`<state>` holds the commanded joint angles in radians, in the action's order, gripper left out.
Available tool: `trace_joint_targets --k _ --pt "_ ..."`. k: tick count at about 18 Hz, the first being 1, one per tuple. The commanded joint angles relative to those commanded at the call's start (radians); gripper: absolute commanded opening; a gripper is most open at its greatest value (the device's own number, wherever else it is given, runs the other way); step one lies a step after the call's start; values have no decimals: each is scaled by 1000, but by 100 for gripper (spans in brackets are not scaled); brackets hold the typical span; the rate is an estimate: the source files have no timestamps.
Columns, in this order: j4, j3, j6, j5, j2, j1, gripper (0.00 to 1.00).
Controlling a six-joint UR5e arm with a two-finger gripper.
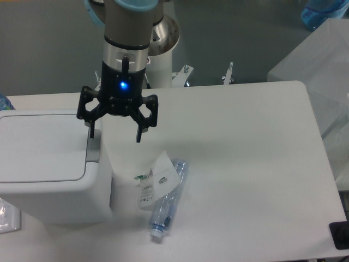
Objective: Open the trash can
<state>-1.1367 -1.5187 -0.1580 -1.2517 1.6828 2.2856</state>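
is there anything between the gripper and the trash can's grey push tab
Nothing. In the camera view the open gripper hangs right over the lid edge of the trash can, one finger just above the grey push tab.

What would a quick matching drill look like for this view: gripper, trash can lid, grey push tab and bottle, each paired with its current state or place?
Things:
1. gripper
2. trash can lid
3. grey push tab
4. crushed bottle

States or places:
A. lying flat on the table, label peeling
B. closed, flat on top
C. open, fingers pointing down, blue light lit
D. at the lid's right edge, just under one fingertip

Pairs: 1-C, 2-B, 3-D, 4-A
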Motion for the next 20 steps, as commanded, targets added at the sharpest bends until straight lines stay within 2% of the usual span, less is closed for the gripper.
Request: trace_joint_targets --k 20 --pt "12 -15 -3 -9 21 2 100"
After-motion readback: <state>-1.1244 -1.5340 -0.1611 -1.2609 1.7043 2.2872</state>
